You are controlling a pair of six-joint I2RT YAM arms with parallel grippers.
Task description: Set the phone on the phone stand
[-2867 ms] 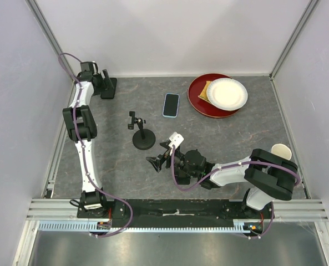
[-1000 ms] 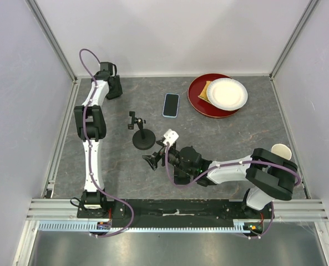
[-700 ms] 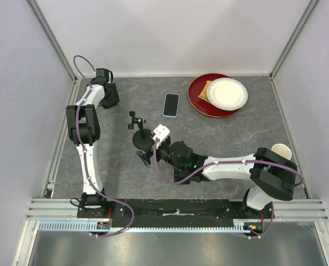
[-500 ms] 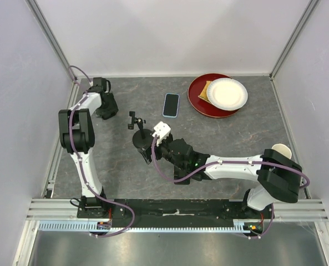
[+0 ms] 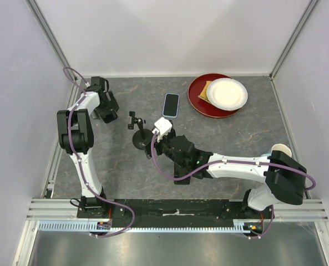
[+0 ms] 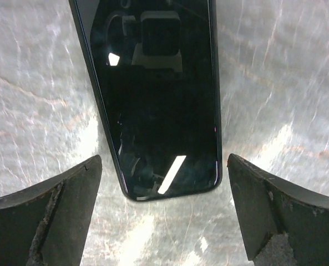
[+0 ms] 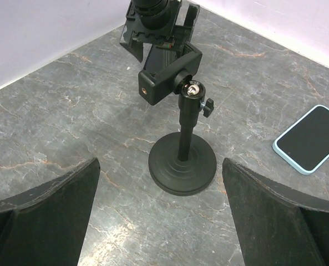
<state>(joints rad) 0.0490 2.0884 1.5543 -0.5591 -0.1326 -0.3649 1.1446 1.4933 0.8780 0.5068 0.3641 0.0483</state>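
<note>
A black phone stand with a round base point(image 5: 142, 139) and a clamp head point(image 5: 133, 119) stands left of centre. In the right wrist view its base point(image 7: 182, 166) lies between my open right gripper's point(image 7: 160, 160) fingers, a little ahead of them. A light-blue phone point(image 5: 171, 105) lies flat behind the stand and also shows in the right wrist view point(image 7: 311, 138). My right gripper point(image 5: 148, 145) is open and empty. My left gripper point(image 5: 106, 111) is open at the far left, over the near end of a black phone point(image 6: 156, 94) lying flat, without touching it.
A red plate point(image 5: 199, 102) holding a white paper plate point(image 5: 227, 93) and a sandwich sits at the back right. A mug stands at the right edge. Walls close in the left, back and right sides.
My right gripper has moved left and back, up to the stand's base. My left gripper has come out of the back-left corner, forward.
</note>
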